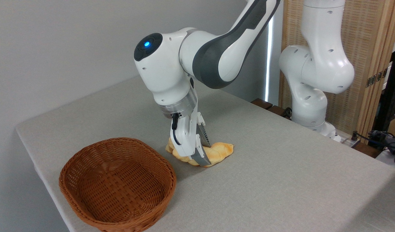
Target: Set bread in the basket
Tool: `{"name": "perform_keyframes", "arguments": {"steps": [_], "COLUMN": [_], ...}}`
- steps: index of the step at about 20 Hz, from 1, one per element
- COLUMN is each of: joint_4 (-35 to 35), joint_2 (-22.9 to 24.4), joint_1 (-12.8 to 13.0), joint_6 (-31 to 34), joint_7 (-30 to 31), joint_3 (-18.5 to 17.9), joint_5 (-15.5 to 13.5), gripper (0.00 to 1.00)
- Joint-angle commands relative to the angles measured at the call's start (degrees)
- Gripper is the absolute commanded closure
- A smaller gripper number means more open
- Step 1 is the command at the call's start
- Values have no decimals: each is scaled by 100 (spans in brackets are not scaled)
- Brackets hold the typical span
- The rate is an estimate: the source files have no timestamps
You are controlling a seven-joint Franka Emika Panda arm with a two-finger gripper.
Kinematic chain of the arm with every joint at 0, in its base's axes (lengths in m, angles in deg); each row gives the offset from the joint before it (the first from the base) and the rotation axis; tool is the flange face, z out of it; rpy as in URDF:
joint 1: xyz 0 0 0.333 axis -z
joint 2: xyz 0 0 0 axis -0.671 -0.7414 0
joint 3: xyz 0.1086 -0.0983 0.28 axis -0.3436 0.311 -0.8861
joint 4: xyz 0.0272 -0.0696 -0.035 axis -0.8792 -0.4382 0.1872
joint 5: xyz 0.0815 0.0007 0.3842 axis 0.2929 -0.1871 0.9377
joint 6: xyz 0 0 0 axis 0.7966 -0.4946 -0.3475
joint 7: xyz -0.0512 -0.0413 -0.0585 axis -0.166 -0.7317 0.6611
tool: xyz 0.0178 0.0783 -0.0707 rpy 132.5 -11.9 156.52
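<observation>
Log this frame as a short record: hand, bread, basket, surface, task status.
hand: lowered onto the loaf, one finger on each side; firm closure cannot be told
bread: braided loaf lying on the table, right of the basket
basket: wicker, nothing in it, front left
table: grey cloth
status: bread not yet in basket

grey cloth-covered table, wicker basket sitting near the front left corner, braided bread lying flat on the cloth just beside it to the right, not touching the basket
</observation>
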Motion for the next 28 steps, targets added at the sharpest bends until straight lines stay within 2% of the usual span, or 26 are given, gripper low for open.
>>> {"name": "perform_keyframes", "arguments": {"steps": [1,8,17,20,24,28], "joint_4": [36,317,1143,1258,1328,1337], "joint_2": [186,310,161,81,-103,-226], "joint_1": [6,-12,-12,-12,-12,-12], "joint_6": [-57,66,-143,-539,-1434,-2041], "joint_7": [-25,-52,1,509,1511,1951], "joint_3": [-55,-107,-107,-107,-99,-99], "joint_5": [2,-15,-568,-701,-745,-788], "gripper": [45,45,45,45,44,41]}}
